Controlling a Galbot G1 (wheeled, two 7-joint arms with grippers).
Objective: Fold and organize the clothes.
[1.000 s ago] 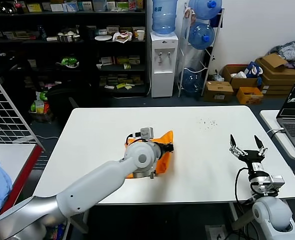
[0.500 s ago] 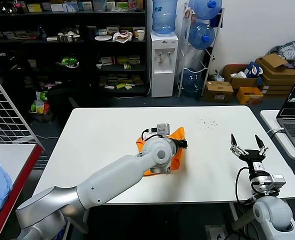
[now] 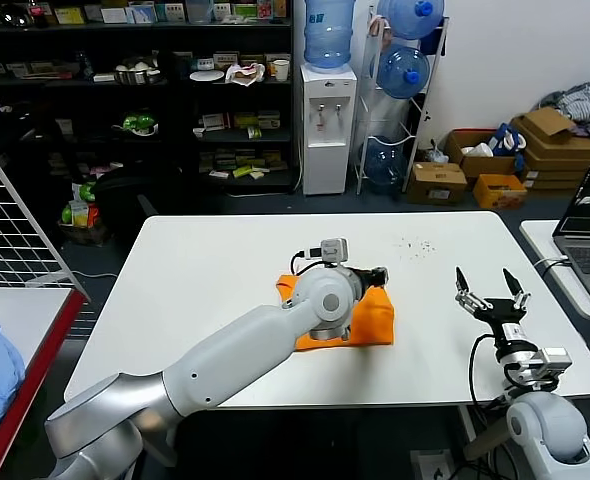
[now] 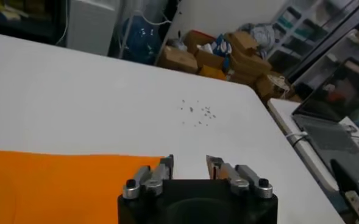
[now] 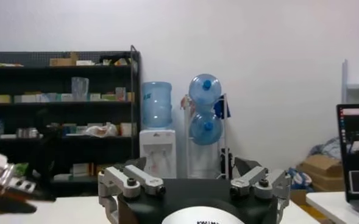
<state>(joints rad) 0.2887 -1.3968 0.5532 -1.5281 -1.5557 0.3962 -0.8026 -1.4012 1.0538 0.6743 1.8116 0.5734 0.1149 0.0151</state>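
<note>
Left hand (image 4: 189,163) narrowly parted over folded, smooth orange T-shirt (image 3: 367,318); right hand (image 3: 488,288) wide.

Matt orange cloth T-shirt (image 3: 367,322) lies on a smooth white table (image 3: 195,290).

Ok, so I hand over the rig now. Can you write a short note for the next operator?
Left tool: open, low at the edge of the orange T-shirt, with nothing between its fingers.
Right tool: open, idle, pointing up over the right side of the table, apart from the shirt.
T-shirt: a compact bundle near the table's middle, partly hidden under the left arm.
Done: the shirt appears folded.
Left: probably lift the left arm away, then check the fold is tidy.
</note>
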